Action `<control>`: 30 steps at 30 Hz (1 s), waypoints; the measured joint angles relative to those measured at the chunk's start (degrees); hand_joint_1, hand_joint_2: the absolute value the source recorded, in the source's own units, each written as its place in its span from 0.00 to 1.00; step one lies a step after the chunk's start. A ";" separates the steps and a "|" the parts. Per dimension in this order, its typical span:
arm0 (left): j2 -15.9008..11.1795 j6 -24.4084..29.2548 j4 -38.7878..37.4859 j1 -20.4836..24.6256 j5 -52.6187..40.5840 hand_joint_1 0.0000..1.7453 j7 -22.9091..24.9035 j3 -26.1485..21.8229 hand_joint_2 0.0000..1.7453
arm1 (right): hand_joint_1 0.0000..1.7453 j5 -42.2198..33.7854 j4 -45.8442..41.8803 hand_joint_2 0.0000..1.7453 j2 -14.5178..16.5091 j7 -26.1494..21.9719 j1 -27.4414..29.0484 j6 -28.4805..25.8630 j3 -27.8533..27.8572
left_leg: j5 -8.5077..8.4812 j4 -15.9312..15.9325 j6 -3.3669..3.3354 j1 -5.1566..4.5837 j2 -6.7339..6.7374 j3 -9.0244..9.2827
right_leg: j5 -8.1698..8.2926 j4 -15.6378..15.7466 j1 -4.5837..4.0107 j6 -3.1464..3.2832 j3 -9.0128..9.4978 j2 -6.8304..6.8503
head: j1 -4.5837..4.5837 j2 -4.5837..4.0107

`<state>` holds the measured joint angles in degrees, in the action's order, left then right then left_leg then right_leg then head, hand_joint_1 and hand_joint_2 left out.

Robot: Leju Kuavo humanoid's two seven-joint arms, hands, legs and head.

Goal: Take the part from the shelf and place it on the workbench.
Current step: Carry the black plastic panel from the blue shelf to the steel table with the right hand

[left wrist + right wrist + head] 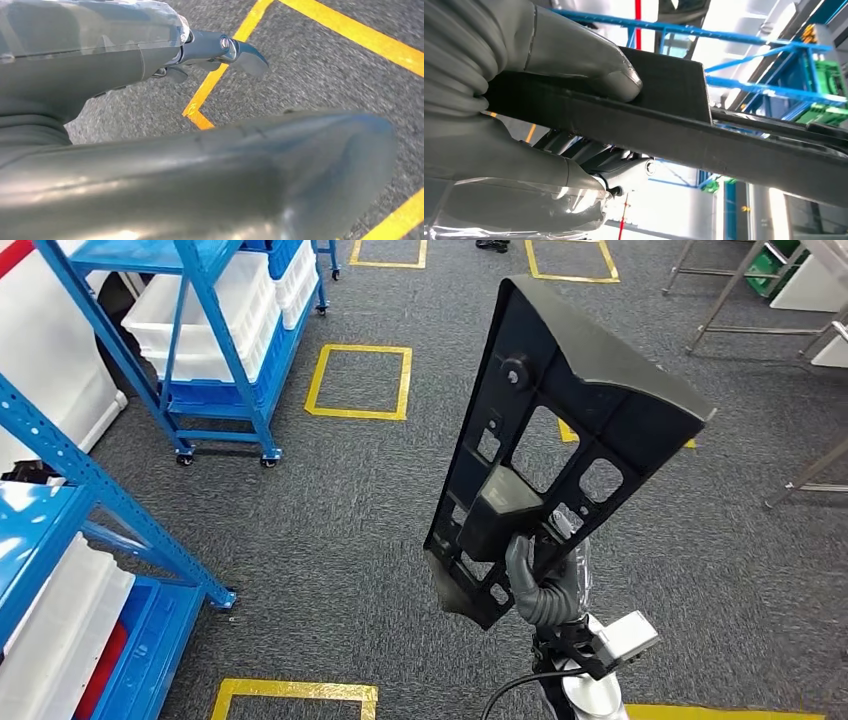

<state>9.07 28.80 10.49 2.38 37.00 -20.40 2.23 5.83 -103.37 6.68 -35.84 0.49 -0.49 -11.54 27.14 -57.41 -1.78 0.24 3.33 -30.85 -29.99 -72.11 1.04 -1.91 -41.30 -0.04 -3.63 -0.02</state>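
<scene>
In the head view my right hand (540, 585) grips the lower end of a long black plastic part (560, 410) and holds it upright over the grey carpet. The part is a flat frame with several cut-outs and a hooded upper end. The right wrist view shows the thumb (589, 65) pressed on the black part (684, 125) and the other fingers wrapped under it. My left hand (125, 45) hangs over the floor, its dark fingers (240, 50) stretched out with nothing in them.
A blue wheeled rack with white bins (215, 310) stands at the back left. A second blue shelf (60, 540) is close on my left. Yellow taped squares (360, 380) mark the carpet. Metal table legs (730, 290) stand at the back right.
</scene>
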 joint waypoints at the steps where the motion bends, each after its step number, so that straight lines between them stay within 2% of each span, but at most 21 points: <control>1: 0.02 0.10 0.01 0.05 -0.02 0.00 -0.21 -0.01 0.00 | 1.00 0.01 0.25 1.00 -0.09 0.10 -0.20 -0.08 -0.31 | 0.10 -0.02 0.10 -0.04 0.65 0.10 | 1.86 3.59 -0.03 0.13 1.99 0.77 | 0.00 0.00; 3: 0.05 0.33 0.01 0.05 -0.07 0.00 -0.80 -0.02 0.00 | 1.00 0.04 0.62 1.00 -0.17 0.29 -0.93 -0.42 -0.93 | 0.40 -0.09 0.50 -0.31 1.78 0.30 | 4.15 10.84 -0.57 0.83 5.83 3.38 | -0.01 0.00; 4: 0.07 0.58 0.01 0.08 -0.16 0.00 -1.05 -0.02 0.00 | 1.00 0.05 0.75 1.00 -0.20 0.39 -1.30 -0.74 -1.20 | 0.54 -0.12 0.76 -0.45 2.29 0.39 | 4.46 12.73 -0.89 1.26 6.74 4.17 | -0.01 0.00; 5: 0.13 1.11 0.01 0.12 -0.42 0.00 -1.14 -0.02 0.00 | 1.00 0.08 0.84 1.00 -0.27 0.51 -1.54 -1.31 -1.38 | 0.67 -0.12 1.02 -0.56 2.83 0.48 | 4.34 13.45 -1.19 1.65 6.95 4.34 | -0.01 0.00; 7: 0.26 2.24 0.01 0.24 -1.30 0.00 -1.01 0.07 0.00 | 1.00 0.14 0.84 1.00 -0.62 0.68 -1.38 -2.91 -1.53 | 1.00 -0.18 1.60 -0.55 3.56 0.71 | 4.61 13.77 -1.16 2.31 6.89 2.94 | -0.01 0.00; 9: 0.29 2.66 0.02 0.00 -2.15 0.00 -1.03 0.23 0.00 | 1.00 0.18 0.52 1.00 -1.06 0.73 -0.76 -4.22 -1.53 | 2.61 -2.22 2.19 -0.27 1.40 0.07 | 4.96 14.28 -0.82 3.00 7.11 1.67 | -0.02 0.00; 11: 0.14 2.66 0.01 -0.45 -2.54 0.00 -1.22 0.32 0.00 | 1.00 0.17 0.28 1.00 -1.30 0.68 -0.21 -4.65 -1.57 | 6.19 -8.78 2.63 0.03 -1.81 -2.86 | 5.17 14.47 -0.68 3.48 7.16 0.33 | -0.02 0.00; 12: 0.07 2.71 0.01 -0.63 -2.62 0.00 -1.29 0.32 0.00 | 1.00 0.20 0.28 1.00 -1.37 0.66 0.04 -4.71 -1.64 | 7.88 -12.85 2.79 0.10 -2.49 -4.82 | 5.21 14.45 -0.70 3.61 7.11 -0.47 | -0.02 0.00; 13: 0.02 2.77 0.00 -0.76 -2.67 0.00 -1.34 0.32 0.00 | 1.00 0.26 0.28 1.00 -1.44 0.63 0.32 -4.72 -1.72 | 8.68 -15.84 2.93 0.15 -2.72 -6.34 | 5.22 14.43 -0.71 3.63 7.10 -1.34 | -0.02 0.00; 14: -0.02 2.83 0.00 -0.83 -2.68 0.00 -1.42 0.32 0.00 | 1.00 0.33 0.29 1.00 -1.50 0.61 0.59 -4.72 -1.81 | 8.34 -16.91 3.03 0.23 -2.78 -7.01 | 5.23 14.40 -0.70 3.62 7.14 -2.22 | -0.02 0.00; 15: -0.08 2.87 0.00 -0.89 -2.68 0.00 -1.50 0.32 0.00 | 1.00 0.39 0.29 1.00 -1.55 0.60 0.83 -4.73 -1.92 | 6.86 -15.67 3.10 0.36 -2.87 -6.63 | 5.22 14.32 -0.66 3.55 7.19 -3.15 | -0.02 0.00; 16: -0.16 2.90 0.00 -0.93 -2.67 0.00 -1.61 0.32 0.00 | 1.00 0.44 0.29 1.00 -1.58 0.58 1.00 -4.76 -2.00 | 4.61 -12.36 3.16 0.55 -3.37 -5.27 | 5.17 14.16 -0.59 3.40 7.23 -4.03 | -0.02 0.00; 18: -0.30 2.84 0.00 -1.10 -2.66 0.00 -1.90 0.32 0.00 | 1.00 0.51 0.29 1.00 -1.61 0.50 1.12 -4.88 -2.13 | 1.22 -4.89 3.08 1.00 -6.08 -2.18 | 4.97 13.53 -0.50 2.79 6.97 -5.65 | -0.02 0.00; 20: -0.35 2.67 0.00 -1.11 -2.65 0.00 -2.19 0.33 0.00 | 1.00 0.57 0.28 1.00 -1.61 0.40 1.27 -5.03 -2.16 | 0.56 -1.72 2.56 1.07 -7.85 -0.96 | 4.99 13.13 -0.39 1.92 6.38 -6.91 | -0.01 0.00; 22: -0.35 2.52 0.00 -0.91 -2.70 0.00 -2.45 0.35 0.00 | 1.00 0.60 0.25 1.00 -1.72 0.32 1.64 -5.29 -2.15 | 0.34 -1.38 1.66 0.86 -6.80 -0.83 | 5.29 13.21 -0.10 1.02 5.97 -8.01 | -0.01 0.00; 23: -0.34 2.49 0.00 -0.88 -2.75 0.00 -2.67 0.36 0.00 | 1.00 0.59 0.17 1.00 -1.85 0.27 1.89 -5.51 -2.12 | 0.11 -1.09 1.19 0.81 -6.07 -0.69 | 5.08 12.87 -0.08 0.71 5.71 -7.48 | -0.01 0.00; 25: -0.33 2.52 0.00 -0.99 -2.91 0.00 -3.28 0.42 0.00 | 1.00 0.53 -0.10 1.00 -2.25 0.13 2.21 -5.90 -2.04 | -0.30 -0.49 0.35 0.78 -4.45 -0.57 | 2.91 9.43 -0.19 0.31 3.98 -4.47 | 0.00 0.00; 26: -0.34 2.56 0.00 -1.10 -2.96 0.00 -3.61 0.46 0.00 | 1.00 0.44 -0.25 1.00 -2.46 0.07 2.31 -6.02 -1.93 | -0.34 -0.41 0.14 0.57 -3.70 -0.58 | 1.05 6.13 -0.28 0.20 2.40 -2.46 | 0.01 0.00; 28: -0.38 2.48 0.00 -1.24 -3.03 0.00 -4.12 0.53 0.00 | 1.00 0.21 -0.37 1.00 -2.90 0.02 2.54 -6.10 -1.47 | -0.28 -0.42 -0.09 0.19 -2.07 -0.67 | -1.92 -0.88 -0.22 0.01 -0.89 -0.68 | 0.00 0.00; 29: -0.40 2.31 0.00 -1.25 -3.09 0.00 -4.29 0.56 0.00 | 1.00 0.12 -0.38 1.00 -3.11 0.02 2.69 -6.19 -1.10 | -0.22 -0.44 -0.15 0.04 -1.25 -0.67 | -2.09 -2.35 -0.20 0.01 -1.49 -0.37 | 0.00 0.00; 30: -0.43 2.04 0.00 -1.23 -3.26 0.00 -4.41 0.61 0.00 | 1.00 0.05 -0.38 1.00 -3.34 0.03 2.80 -6.29 -0.67 | -0.15 -0.46 -0.18 -0.09 -0.46 -0.64 | -1.24 -1.58 -0.22 0.09 -0.93 -0.14 | 0.00 0.00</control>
<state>8.64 30.83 10.49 1.15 33.74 -24.81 2.85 5.88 -103.75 3.34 -35.82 3.29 -6.79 -12.21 26.99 -57.87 -1.96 0.15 2.87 -31.49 -31.22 -73.69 0.82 -1.82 -42.24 -0.18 -3.63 -0.02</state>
